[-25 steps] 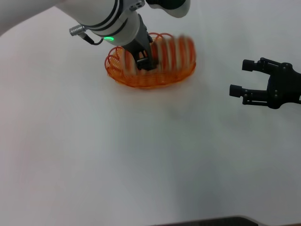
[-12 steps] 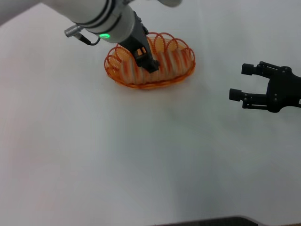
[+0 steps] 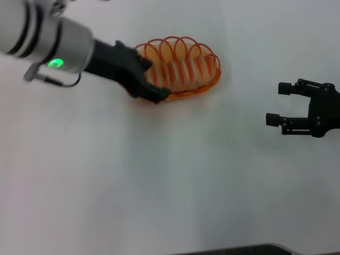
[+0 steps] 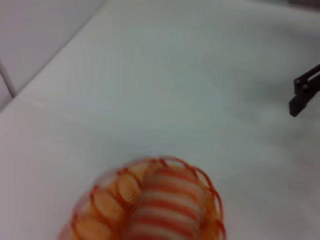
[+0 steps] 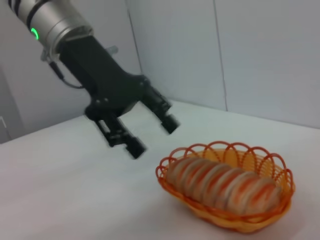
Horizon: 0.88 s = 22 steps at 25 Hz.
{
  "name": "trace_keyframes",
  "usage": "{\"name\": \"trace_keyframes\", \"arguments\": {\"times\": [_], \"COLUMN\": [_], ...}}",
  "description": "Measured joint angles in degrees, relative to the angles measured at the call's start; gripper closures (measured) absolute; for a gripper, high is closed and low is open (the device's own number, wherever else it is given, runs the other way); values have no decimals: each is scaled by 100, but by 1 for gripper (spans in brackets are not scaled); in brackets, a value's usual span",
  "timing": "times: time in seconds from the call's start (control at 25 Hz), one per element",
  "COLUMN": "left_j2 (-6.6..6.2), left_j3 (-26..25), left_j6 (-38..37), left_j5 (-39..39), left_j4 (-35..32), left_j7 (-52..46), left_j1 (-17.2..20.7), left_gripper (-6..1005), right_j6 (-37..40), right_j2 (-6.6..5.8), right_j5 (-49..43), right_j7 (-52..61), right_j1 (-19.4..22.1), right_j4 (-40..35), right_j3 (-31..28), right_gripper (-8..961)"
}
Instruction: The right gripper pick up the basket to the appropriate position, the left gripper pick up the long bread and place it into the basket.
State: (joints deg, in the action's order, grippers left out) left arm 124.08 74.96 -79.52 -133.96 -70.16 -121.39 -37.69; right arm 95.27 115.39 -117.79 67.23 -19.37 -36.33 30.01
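Two black grippers are showing over the white table [image 3: 159, 191]. Reaching in from the robot's left, the left gripper [image 3: 154, 79] is hanging at the left end of the basket [image 3: 210, 79], its silver wrist with a green light trailing back toward the upper left corner of the head view. Its arm is slanting down toward the table, the claw pointing at the basket's near left rim. From the right wrist view, the left gripper [image 5: 152, 135] is hovering above the tabletop just beside the basket [image 5: 225, 220], with its two fingers spread apart and nothing between them.

Lying lengthwise inside the basket is the long bread [image 3: 183, 71], its orange and cream stripes showing through the wire loops; the right wrist view is showing the long bread [image 5: 222, 185] resting low in the basket, filling most of its length.

Well apart on the right, the right gripper [image 3: 275, 103] is holding level above the table, fingers parted and empty, pointing toward the basket.
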Motion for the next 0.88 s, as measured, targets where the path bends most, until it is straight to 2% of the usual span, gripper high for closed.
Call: {"name": "trace_keyframes", "arguments": {"times": [0.16,0.28,0.36,0.56,0.88], "left_j2": [-22,-67,-116,-312,-321], "left_j3": [-831,-1591,-1893,-2076,-2359], "left_j6": [-323,-653,-807,-865,-891], "left_j5": [501,652,660,668,673], "left_j4": [540,1190,1582,2402,2479], "left_j7": [756,1336,1621,1965,2367], "left_j1": [327,417,441,490,732], "left_gripper": [185,185,185,186,187], "right_j6": [61,70,63,-30,8], "right_j2": [83,157,219,373,401], "right_j5": [-42,-112,-129,-133,-300], "right_j7": [-62,-251,-409,-850,-1084], "right_j1": [76,112,145,239,346], "right_j4": [-134,-164,-166,-150,15], "right_j3": [16,27,25,25,37], "right_gripper": [22,22,22,23,23]}}
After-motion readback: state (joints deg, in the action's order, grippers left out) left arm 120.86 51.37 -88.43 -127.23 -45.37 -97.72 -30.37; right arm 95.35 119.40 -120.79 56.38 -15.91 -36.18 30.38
